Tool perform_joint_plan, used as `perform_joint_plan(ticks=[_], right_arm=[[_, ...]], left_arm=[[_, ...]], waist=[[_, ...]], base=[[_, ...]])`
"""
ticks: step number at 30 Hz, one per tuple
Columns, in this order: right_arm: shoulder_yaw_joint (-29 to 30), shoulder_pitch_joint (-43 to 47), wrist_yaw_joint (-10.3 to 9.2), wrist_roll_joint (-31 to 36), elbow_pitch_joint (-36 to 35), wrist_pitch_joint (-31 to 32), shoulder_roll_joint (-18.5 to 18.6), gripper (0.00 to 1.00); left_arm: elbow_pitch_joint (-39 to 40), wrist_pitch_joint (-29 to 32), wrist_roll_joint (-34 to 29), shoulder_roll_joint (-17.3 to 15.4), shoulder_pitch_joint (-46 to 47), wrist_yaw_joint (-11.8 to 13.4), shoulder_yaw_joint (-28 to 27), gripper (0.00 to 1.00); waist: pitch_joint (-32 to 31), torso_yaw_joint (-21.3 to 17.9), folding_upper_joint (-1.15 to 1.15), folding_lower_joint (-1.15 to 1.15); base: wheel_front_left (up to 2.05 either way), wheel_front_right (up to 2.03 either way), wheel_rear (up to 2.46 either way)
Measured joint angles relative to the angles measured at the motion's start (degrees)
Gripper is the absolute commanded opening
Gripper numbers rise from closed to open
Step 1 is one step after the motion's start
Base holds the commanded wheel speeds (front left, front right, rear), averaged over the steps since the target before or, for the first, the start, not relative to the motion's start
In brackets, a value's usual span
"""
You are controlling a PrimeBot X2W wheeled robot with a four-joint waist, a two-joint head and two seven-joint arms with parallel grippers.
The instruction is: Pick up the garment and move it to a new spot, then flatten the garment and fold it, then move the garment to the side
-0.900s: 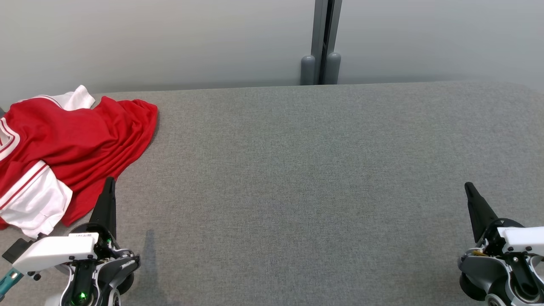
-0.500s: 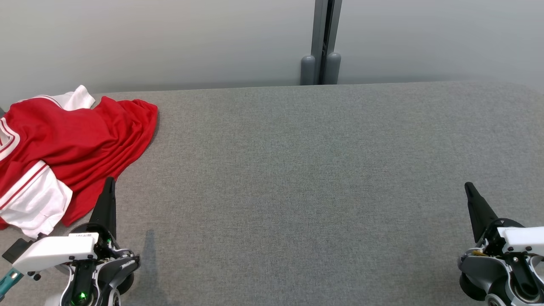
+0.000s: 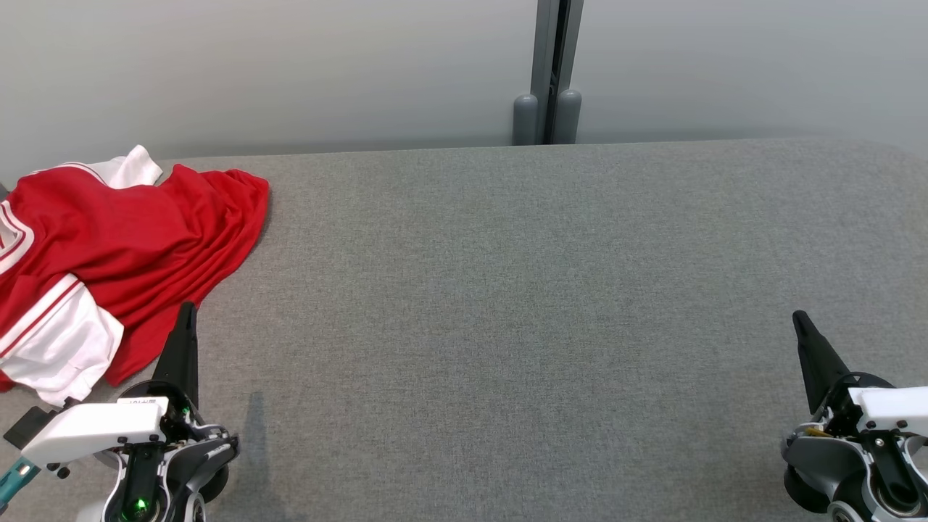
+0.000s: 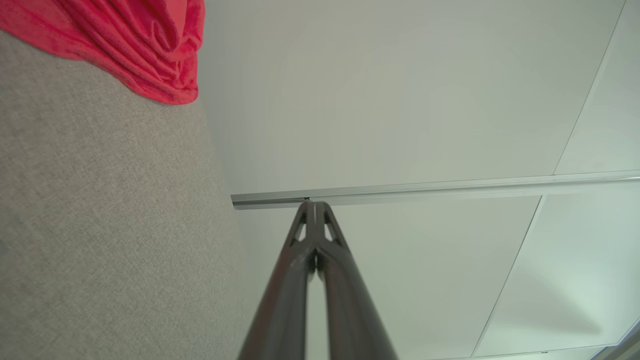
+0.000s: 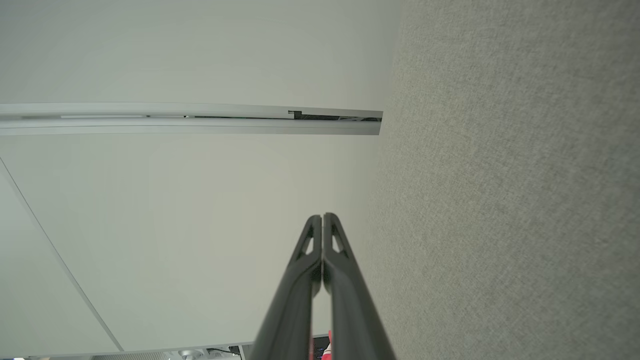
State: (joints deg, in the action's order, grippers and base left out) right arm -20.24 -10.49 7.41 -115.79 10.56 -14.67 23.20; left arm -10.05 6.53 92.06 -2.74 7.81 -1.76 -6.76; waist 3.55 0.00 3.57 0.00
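Garment (image 3: 130, 239) red, white sleeves red-striped; table (image 3: 544, 290) grey; fingers (image 3: 185, 341) black.

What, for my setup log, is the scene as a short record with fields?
garment: red and white, crumpled, far left of table
table: grey fabric top
left gripper: shut, holding nothing, tip by the garment's near edge
right gripper: shut, holding nothing, over bare table at right
progress: garment not yet picked up

Bright, even, diffuse light; soft faint shadows; sharp focus, wrist views wide-angle distorted.
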Motion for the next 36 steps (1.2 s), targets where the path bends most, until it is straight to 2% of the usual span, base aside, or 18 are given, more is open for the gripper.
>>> perform_joint_plan(ticks=[20, 21, 28, 36], right_arm=[[0.00, -0.01, 0.00, 0.00, 0.00, 0.00, 0.00, 0.00], [0.00, -0.01, 0.00, 0.00, 0.00, 0.00, 0.00, 1.00], [-1.19, 3.10, -0.02, 0.58, 2.30, 0.02, -2.94, 1.00], [-0.21, 3.42, -0.02, 6.17, 1.44, 0.02, -4.75, 1.00]], left_arm=[[0.00, 0.00, 0.00, 0.00, 0.00, 0.00, 0.00, 0.00], [0.00, 0.00, 0.00, 0.00, 0.00, 0.00, 0.00, 1.00], [-2.88, -0.52, -0.02, 1.12, -3.37, -0.01, 0.64, 1.00], [-2.86, -2.81, -2.56, 0.91, -3.80, -0.30, 2.31, 1.00]], waist=[[0.00, 0.00, 0.00, 0.00], [0.00, 0.00, 0.00, 0.00], [0.00, 0.01, -0.01, 0.00], [-0.02, 0.10, -0.06, 0.00]], base=[[0.00, 0.00, 0.00], [0.00, 0.00, 0.00], [0.00, 0.00, 0.00], [0.00, 0.00, 0.00]])
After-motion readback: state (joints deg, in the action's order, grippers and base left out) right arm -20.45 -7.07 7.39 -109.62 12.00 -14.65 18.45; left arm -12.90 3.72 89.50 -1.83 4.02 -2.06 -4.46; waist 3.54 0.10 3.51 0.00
